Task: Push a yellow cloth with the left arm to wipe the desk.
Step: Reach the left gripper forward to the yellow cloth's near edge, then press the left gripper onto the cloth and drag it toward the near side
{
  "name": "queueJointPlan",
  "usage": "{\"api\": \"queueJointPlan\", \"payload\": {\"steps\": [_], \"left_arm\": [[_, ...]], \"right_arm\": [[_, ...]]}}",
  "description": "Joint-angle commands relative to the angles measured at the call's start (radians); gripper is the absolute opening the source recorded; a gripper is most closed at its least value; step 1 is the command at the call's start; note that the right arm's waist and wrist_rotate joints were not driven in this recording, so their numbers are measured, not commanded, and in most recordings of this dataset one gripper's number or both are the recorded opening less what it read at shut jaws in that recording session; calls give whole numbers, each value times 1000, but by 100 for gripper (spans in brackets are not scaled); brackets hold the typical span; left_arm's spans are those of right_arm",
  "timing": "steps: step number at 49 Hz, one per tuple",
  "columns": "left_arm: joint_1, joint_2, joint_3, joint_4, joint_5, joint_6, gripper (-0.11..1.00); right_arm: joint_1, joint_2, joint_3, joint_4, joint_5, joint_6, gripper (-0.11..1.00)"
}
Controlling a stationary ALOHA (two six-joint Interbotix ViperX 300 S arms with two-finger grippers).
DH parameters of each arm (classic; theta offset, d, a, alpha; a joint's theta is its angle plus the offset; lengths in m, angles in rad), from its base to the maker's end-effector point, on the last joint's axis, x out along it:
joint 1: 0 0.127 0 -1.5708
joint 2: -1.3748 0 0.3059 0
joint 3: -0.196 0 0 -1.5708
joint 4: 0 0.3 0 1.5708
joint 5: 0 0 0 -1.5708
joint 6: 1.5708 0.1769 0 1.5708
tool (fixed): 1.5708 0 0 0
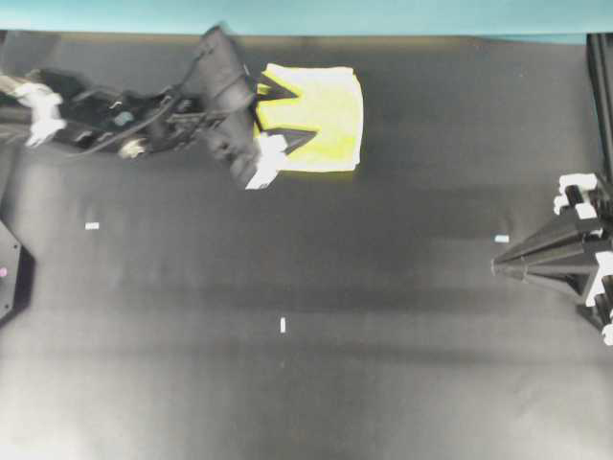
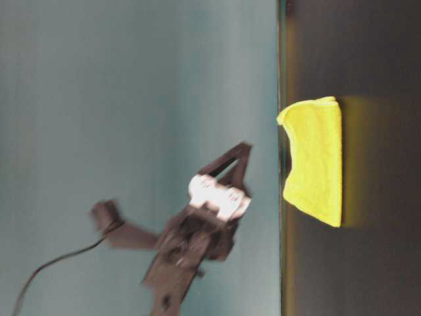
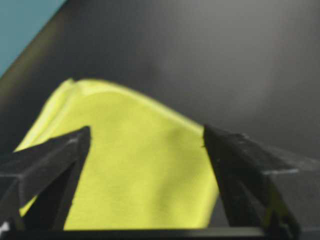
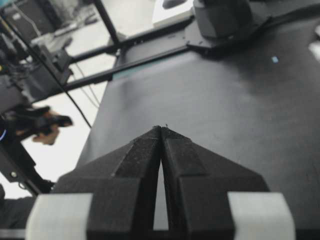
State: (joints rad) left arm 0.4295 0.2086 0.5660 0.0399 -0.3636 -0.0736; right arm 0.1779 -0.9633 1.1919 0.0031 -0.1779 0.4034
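The yellow cloth (image 1: 321,120) lies flat at the far edge of the black desk (image 1: 287,393), folded roughly square. My left gripper (image 1: 302,113) is open, its two black fingers spread over the cloth's left part, pointing right. In the left wrist view the cloth (image 3: 135,175) fills the gap between the fingers (image 3: 55,160) of the gripper (image 3: 145,135). In the table-level view the gripper (image 2: 242,153) appears a little above the cloth (image 2: 316,158). My right gripper (image 1: 498,264) is shut and empty at the desk's right edge, also in its wrist view (image 4: 161,128).
A teal strip (image 1: 287,14) runs along the desk's far edge, just behind the cloth. Small white tape marks sit at the left (image 1: 92,226), the middle (image 1: 283,325) and the right (image 1: 501,238). A black mount (image 1: 8,268) stands at the left edge.
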Motion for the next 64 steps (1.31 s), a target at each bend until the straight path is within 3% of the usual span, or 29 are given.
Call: {"api": "queueJointPlan", "payload": {"steps": [1,15,29,46,64], "left_arm": [[37,64,-54,3,8,-6,89],[66,206,-133,5,55,-9,88],[60,235,-101,5,120,-6,88],[-31,152,64,5,107,5,88],[-204,21,333,5,48,-17,88]], "right_arm": [[0,0,-3,2,3,0,0],[0,-3,3,5,6,0,0],[0,-8,3,5,6,0,0],[0,-12,5,3,6,2,0],[0,-26,5,5,6,2,0]]}}
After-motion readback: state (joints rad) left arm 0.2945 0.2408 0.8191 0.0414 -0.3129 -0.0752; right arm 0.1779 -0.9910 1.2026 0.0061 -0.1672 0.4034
